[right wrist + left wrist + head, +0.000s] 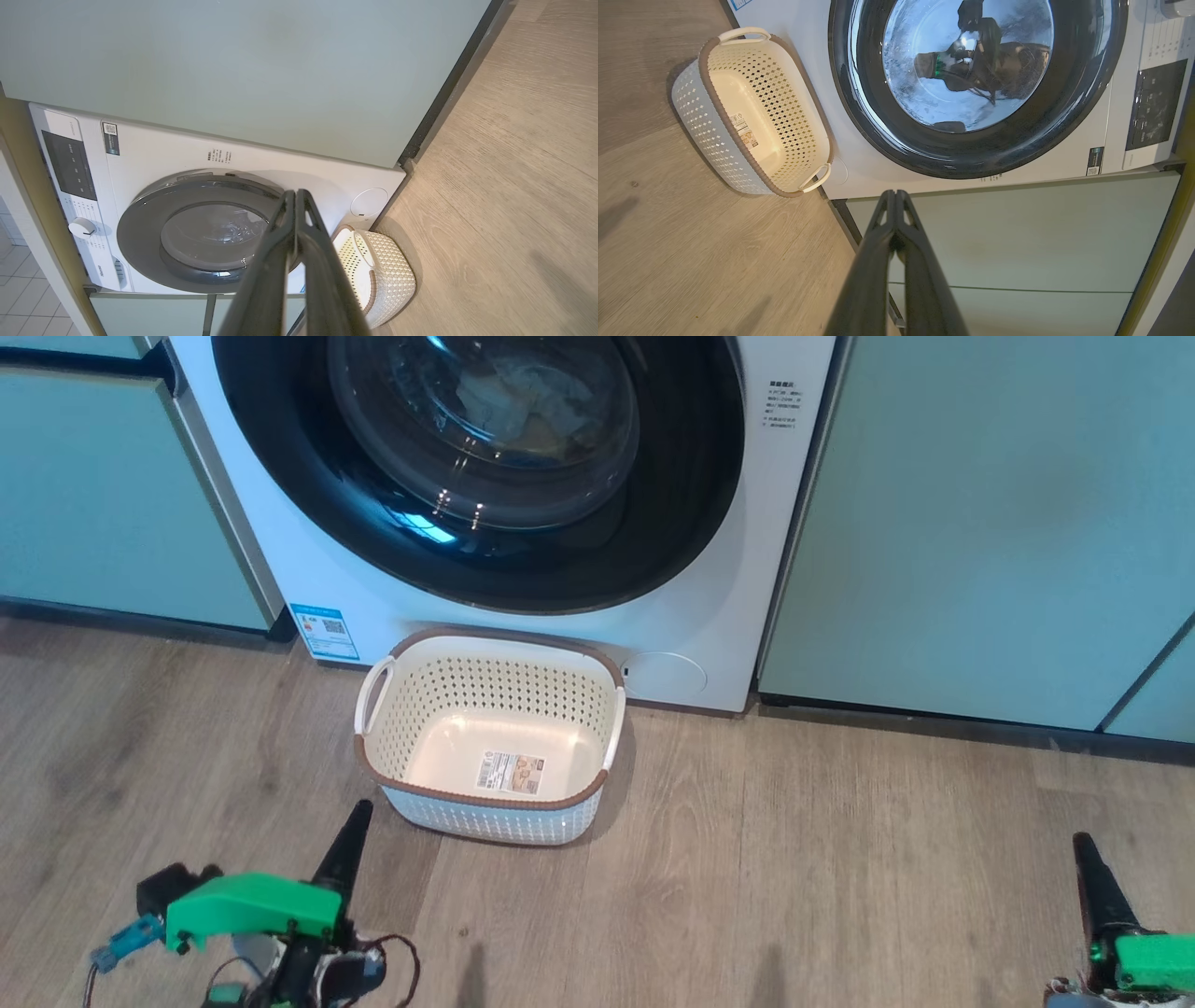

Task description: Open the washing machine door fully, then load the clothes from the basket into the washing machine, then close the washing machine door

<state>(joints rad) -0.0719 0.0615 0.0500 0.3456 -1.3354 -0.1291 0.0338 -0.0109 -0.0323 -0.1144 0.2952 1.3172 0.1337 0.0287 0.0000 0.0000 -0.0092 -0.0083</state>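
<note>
The left gripper (347, 845) and the right gripper (1090, 868) hang low over the wooden floor (840, 859), each with its dark fingers pressed together and holding nothing. Between and ahead of them the basket (485, 800) stands empty, just in front of the washing machine (709, 653). The washing machine door (653, 523) looks closed, with pale clothes (523, 401) visible through its domed glass. The loading seems finished. What matters now is confirming that the door has latched all round, while keeping both arms clear of door and basket.
</note>
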